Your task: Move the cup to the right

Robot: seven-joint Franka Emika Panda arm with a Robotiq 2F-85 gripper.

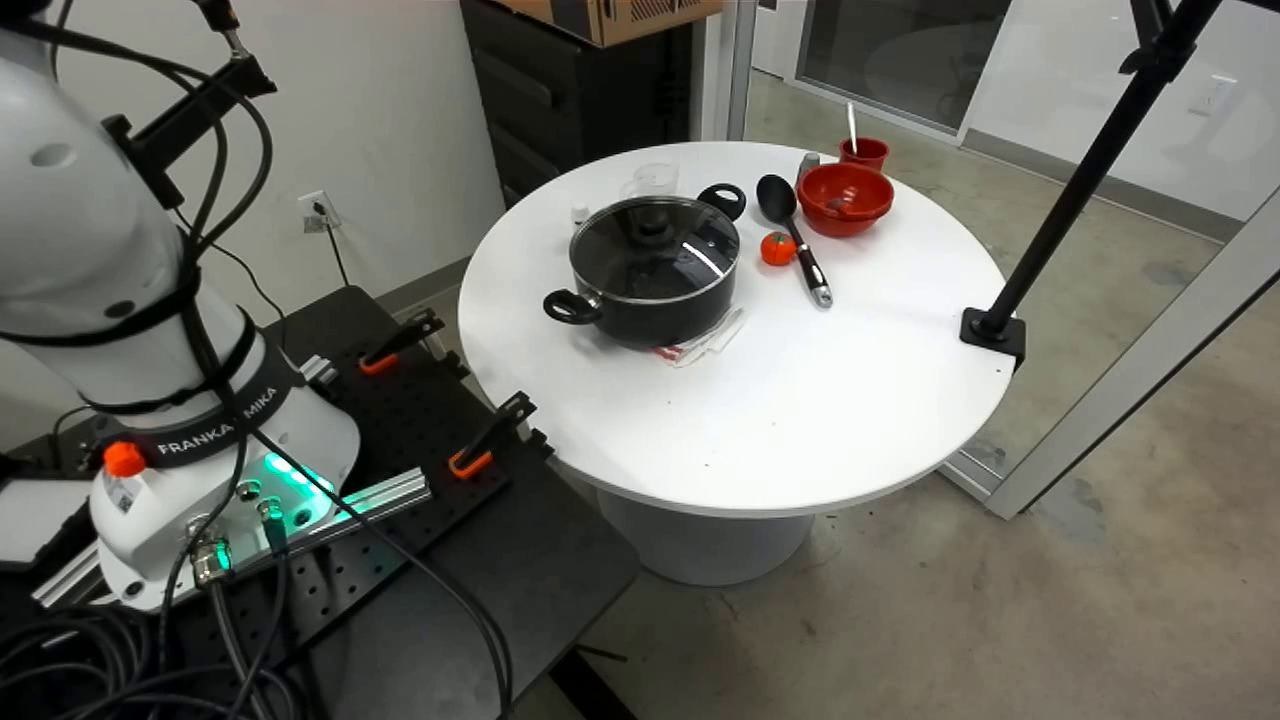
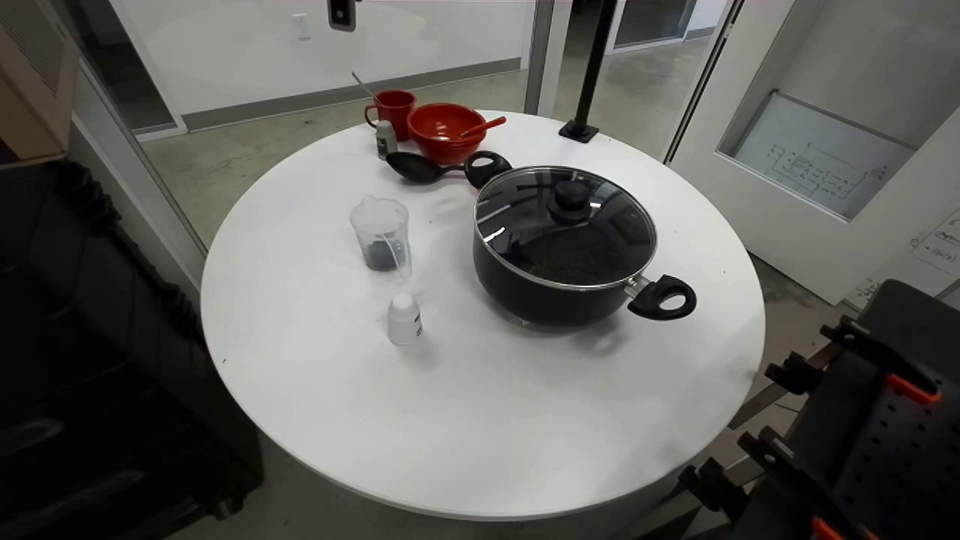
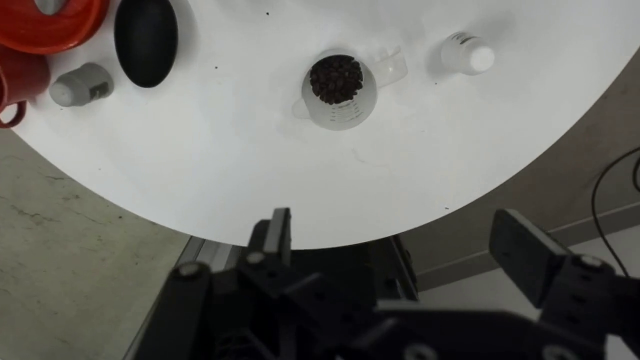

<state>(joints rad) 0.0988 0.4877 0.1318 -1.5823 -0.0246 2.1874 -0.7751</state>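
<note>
The cup [image 3: 345, 117] is a small see-through tumbler with measuring marks, a spout and a side handle. It holds dark beans and stands upright on the white table [image 3: 200, 190]. In an exterior view the cup [image 2: 380, 225] stands beside the black lidded pot [image 2: 555, 296]. In an exterior view the cup [image 1: 656, 180] is partly hidden behind the pot [image 1: 655, 315]. My gripper [image 3: 392, 216] is open and empty in the wrist view, its fingers over the table's edge and apart from the cup. The gripper's fingers are not clearly seen in either exterior view.
A white bottle [image 2: 404, 319] stands near the cup. A grey bottle [image 2: 385, 140], a red mug [image 2: 395, 112], red bowls [image 2: 445, 146] and a black spoon [image 2: 416, 168] lie beyond it. A tomato [image 1: 778, 249] and a black pole [image 1: 1085, 190] are also on the table.
</note>
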